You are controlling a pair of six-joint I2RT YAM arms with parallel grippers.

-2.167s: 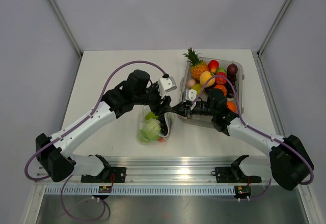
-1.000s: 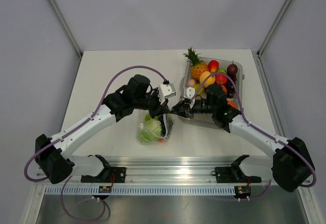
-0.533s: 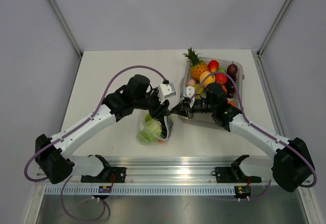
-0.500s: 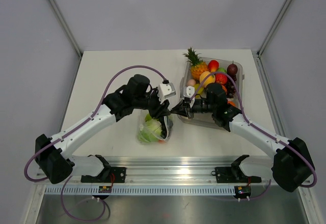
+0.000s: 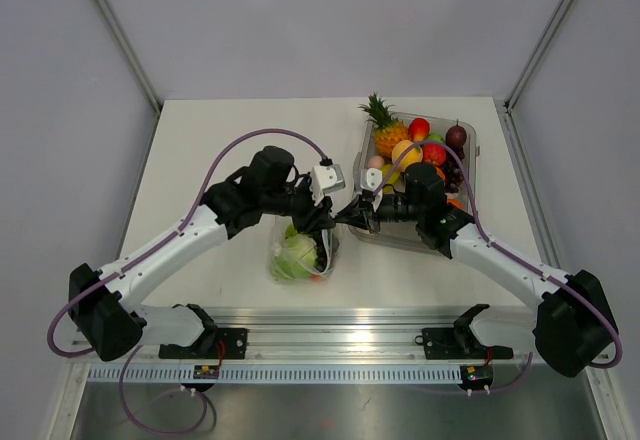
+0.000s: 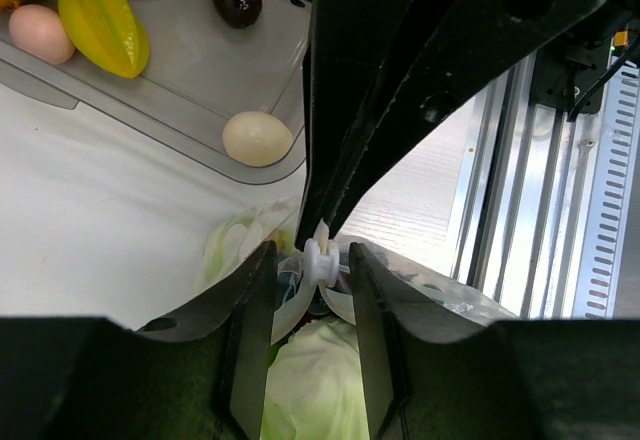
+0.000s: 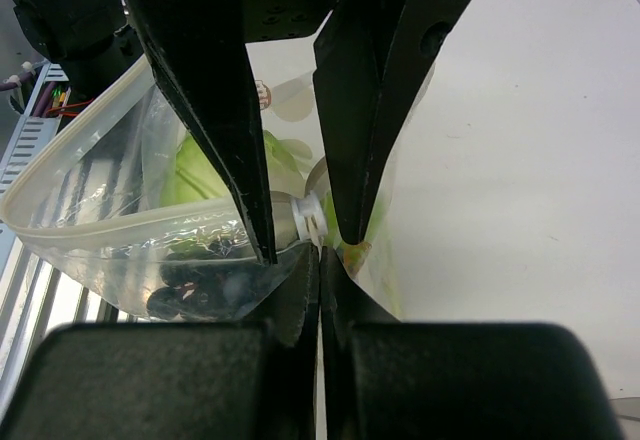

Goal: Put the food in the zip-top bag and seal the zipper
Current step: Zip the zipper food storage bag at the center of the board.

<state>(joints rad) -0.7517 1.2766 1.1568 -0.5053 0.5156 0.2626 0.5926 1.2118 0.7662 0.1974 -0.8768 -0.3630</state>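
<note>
Grippers meet at the bag [image 5: 303, 250] mouth: right gripper [image 7: 320, 250] pinched shut on its edge, left gripper [image 6: 320, 260] slightly open around the white slider [image 6: 320, 257], ready to zip.

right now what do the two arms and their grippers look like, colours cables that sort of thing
Both arms have white link shells with black joints and black bases. A purple cable loops along each. The left gripper and right gripper have black, tapered fingers, and a small white camera box sits at each wrist. No markings are legible.
</note>
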